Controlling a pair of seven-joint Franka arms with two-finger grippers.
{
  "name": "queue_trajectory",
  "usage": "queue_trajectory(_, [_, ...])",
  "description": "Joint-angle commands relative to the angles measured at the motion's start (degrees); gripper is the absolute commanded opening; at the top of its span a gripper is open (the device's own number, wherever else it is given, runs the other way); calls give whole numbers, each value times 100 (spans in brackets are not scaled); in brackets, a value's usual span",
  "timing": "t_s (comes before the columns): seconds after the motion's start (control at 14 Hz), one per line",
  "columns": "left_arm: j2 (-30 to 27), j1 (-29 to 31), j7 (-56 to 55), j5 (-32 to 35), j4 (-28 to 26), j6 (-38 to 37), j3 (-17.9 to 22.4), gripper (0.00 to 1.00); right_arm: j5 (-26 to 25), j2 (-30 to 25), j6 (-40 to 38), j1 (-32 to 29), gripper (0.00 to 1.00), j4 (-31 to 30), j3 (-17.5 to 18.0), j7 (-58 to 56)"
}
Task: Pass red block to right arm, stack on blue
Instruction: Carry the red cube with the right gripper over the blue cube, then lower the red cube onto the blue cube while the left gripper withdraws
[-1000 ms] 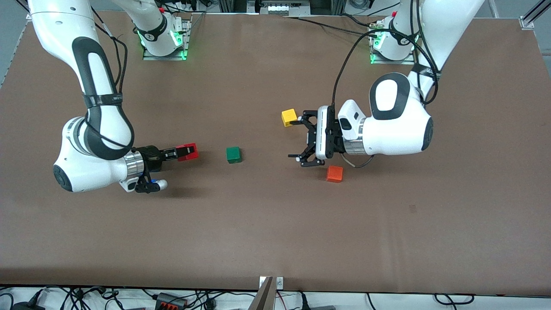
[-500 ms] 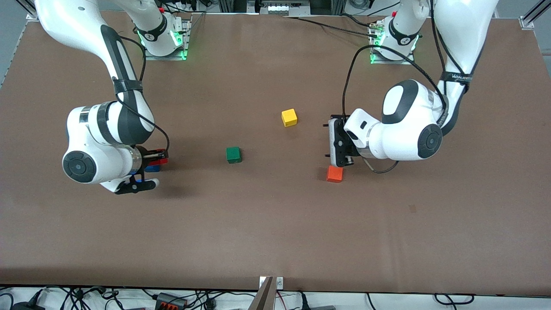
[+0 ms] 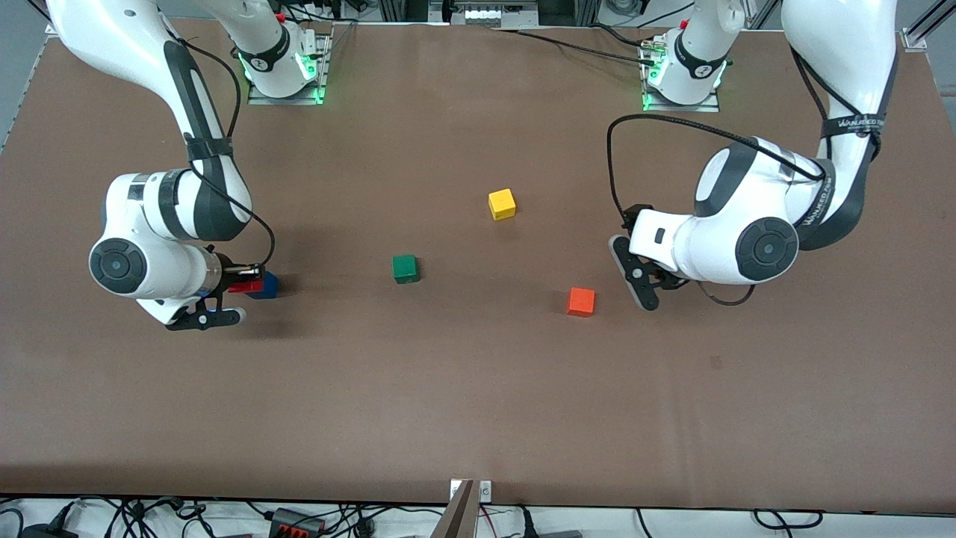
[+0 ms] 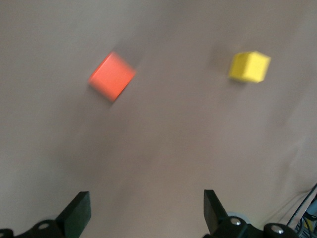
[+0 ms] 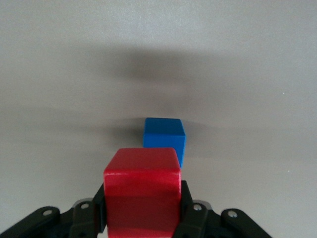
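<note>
My right gripper [image 3: 240, 286] is shut on the red block [image 3: 246, 285] and holds it well above the table, right beside the blue cube [image 3: 267, 285], toward the right arm's end of the table. In the right wrist view the red block [image 5: 142, 191] fills the space between the black fingers [image 5: 190, 218], and the blue cube [image 5: 165, 136] sits on the table just ahead of it, partly covered by it. My left gripper [image 3: 636, 273] is open and empty, over bare table beside the orange cube. Its fingertips [image 4: 78, 212] are spread wide.
A green cube [image 3: 405, 268] lies mid-table. A yellow cube [image 3: 502, 203] lies farther from the camera than the green one. An orange cube [image 3: 580, 301] lies nearer the left arm's end. The left wrist view shows the orange cube [image 4: 112, 76] and the yellow cube [image 4: 249, 66].
My right gripper has carried the red block away from the green cube to beside the blue cube. My left gripper has drawn back from the yellow cube toward its own end.
</note>
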Motion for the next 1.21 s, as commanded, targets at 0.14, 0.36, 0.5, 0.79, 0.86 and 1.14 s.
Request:
queue_trajectory(0.14, [-344, 85, -1594, 1137, 999, -1577, -66, 100, -129, -315, 641, 101, 0, -691, -35, 287])
queue_trajectory(0.36, [-379, 129, -1904, 1147, 1589, -2125, -13, 100, -357, -377, 765, 84, 0, -788, -35, 472])
queue_trajectory(0.5, [-729, 25, -2017, 1094, 1574, -1995, 529, 100, -375, -447, 1001, 84, 0, -1024, -44, 691])
queue_trajectory(0.79, [-1870, 33, -3131, 323, 171, -662, 1233, 100, -384, -465, 1204, 93, 0, -1236, -35, 815])
queue_trajectory(0.86, [-2195, 24, -3465, 269, -242, -327, 1366, 100, -375, -543, 1213, 93, 0, -1332, -26, 816])
queue_trajectory(1.14, [-2910, 33, -3636, 277, -1212, 492, 1454, 100, -375, -544, 1433, 206, 0, -1509, -26, 1052])
